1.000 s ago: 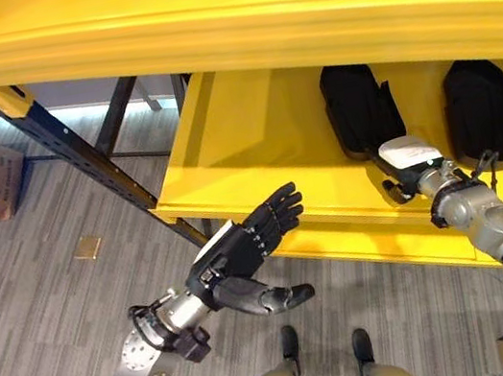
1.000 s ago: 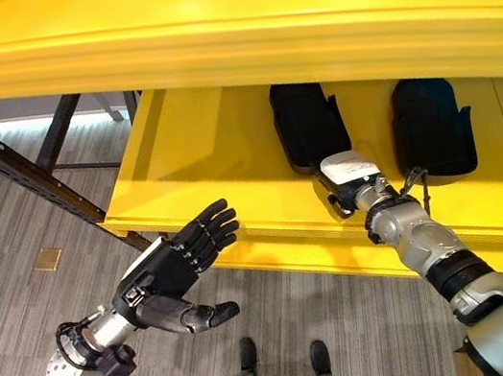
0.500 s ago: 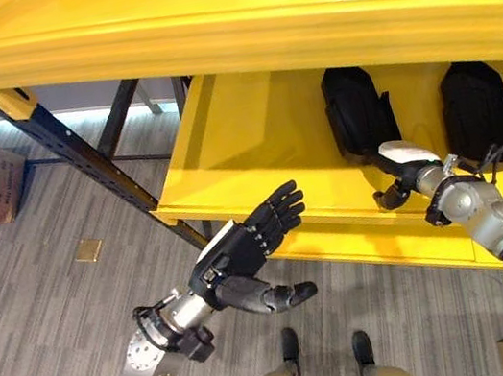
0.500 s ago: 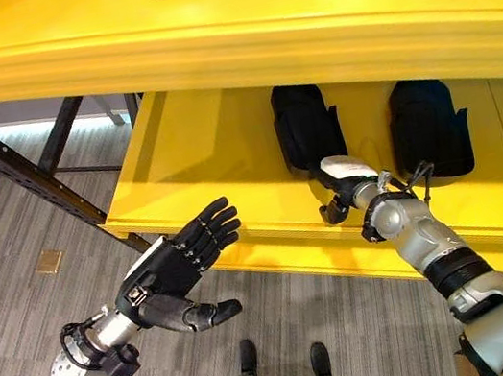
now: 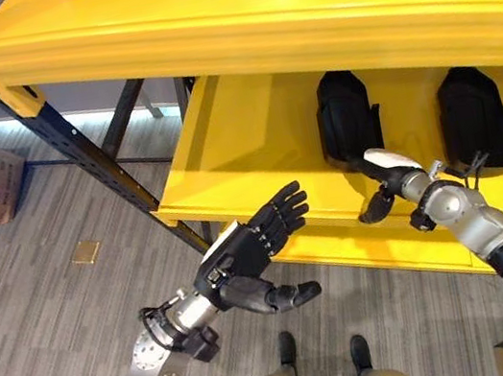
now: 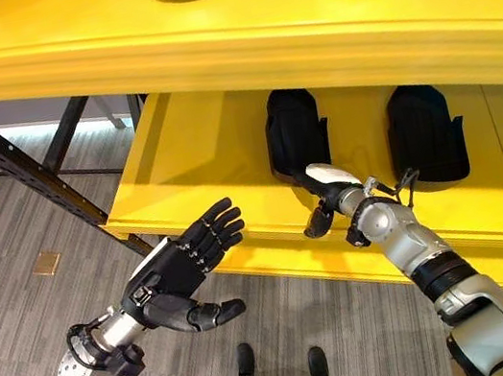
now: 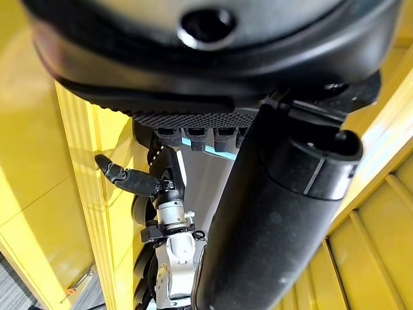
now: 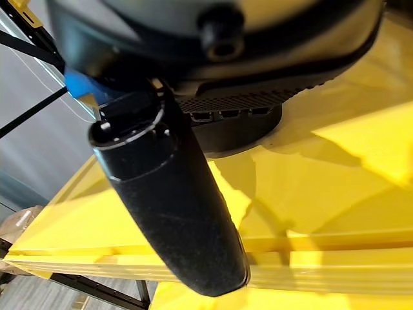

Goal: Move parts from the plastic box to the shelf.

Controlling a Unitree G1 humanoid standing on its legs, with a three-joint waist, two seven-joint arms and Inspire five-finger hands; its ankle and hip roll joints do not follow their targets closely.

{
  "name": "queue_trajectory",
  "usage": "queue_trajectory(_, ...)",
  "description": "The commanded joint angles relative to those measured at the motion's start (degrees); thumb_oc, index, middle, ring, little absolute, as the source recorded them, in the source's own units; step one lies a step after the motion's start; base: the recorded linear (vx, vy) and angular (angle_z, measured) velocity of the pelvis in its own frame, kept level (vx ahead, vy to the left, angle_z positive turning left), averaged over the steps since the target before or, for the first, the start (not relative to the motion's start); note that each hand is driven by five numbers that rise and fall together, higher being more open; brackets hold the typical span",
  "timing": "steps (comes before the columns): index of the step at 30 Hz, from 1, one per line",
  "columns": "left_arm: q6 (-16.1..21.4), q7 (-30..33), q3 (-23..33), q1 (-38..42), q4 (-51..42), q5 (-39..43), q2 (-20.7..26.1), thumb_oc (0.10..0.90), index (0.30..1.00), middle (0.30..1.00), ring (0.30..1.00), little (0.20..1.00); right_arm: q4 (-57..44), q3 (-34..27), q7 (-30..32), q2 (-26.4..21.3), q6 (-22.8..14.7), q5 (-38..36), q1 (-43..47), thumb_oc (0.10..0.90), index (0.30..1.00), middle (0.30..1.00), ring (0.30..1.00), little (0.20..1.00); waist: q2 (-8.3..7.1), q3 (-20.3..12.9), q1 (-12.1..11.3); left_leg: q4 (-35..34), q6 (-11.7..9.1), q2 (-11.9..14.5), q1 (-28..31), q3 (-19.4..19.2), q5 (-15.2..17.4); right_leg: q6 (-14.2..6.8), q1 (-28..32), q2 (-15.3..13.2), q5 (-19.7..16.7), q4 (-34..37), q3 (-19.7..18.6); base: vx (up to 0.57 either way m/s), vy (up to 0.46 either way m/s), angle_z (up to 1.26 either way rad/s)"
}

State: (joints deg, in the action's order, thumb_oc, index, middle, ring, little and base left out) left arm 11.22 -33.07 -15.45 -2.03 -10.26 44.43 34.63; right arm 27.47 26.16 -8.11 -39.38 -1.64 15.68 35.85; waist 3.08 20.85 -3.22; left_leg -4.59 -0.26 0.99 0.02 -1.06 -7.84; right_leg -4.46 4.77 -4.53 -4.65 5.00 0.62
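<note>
With the left hand [image 5: 243, 253] held open and empty off the yellow metal shelf's [image 5: 224, 144] front edge, and the right hand [image 6: 323, 197], also open, beside the nearer black moulded part [image 6: 295, 136], that part could be nudged out of place.

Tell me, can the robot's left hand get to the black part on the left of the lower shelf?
Probably yes. The left hand is open and holds nothing, just in front of the lower shelf, and nothing lies between it and the black part.
</note>
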Motion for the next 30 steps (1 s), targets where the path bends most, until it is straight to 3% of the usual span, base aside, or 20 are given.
queue_trajectory(1, 4.47, -1.11, 0.68, 1.05, -5.8, 1.21, -2.02, 0.9, 1.0, 1.0, 1.0, 1.0, -2.19, 0.62, 4.99, 0.34, -1.81, 1.29, 0.35, 0.9, 1.0, 1.0, 1.0, 1.0, -1.2, -4.51, -0.97, 4.32, -1.01, 1.33, 0.67, 0.01, 7.54, 0.39, -3.74, -1.11, 2.88, -4.9, 4.86, 0.0, 0.0, 0.0)
queue_trajectory(13, 5.84, 0.57, -0.79, 0.98, -6.2, 2.15, -2.01, 0.9, 1.0, 1.0, 1.0, 1.0, -4.13, -3.76, 18.33, 1.41, -2.22, 7.35, 0.07, 0.9, 1.0, 1.0, 1.0, 1.0, 0.3, -4.38, 0.1, 4.45, -0.82, 0.95, 0.65, -0.28, 7.94, 0.41, -4.14, -1.42, 3.19, -5.22, 4.13, 0.0, 0.02, 0.0)
queue_trajectory(30, 7.41, 1.87, -1.51, -0.37, -6.74, 2.67, -2.02, 0.9, 1.0, 1.0, 1.0, 1.0, -12.0, -4.55, 24.31, 1.46, -8.74, 8.98, -3.45, 0.9, 1.0, 1.0, 1.0, 1.0, 0.92, -5.13, 1.3, 4.19, -0.65, 0.63, 1.34, -0.83, 8.19, 0.29, -4.11, -1.85, 3.34, -5.35, 3.58, 0.0, 0.009, 0.0)
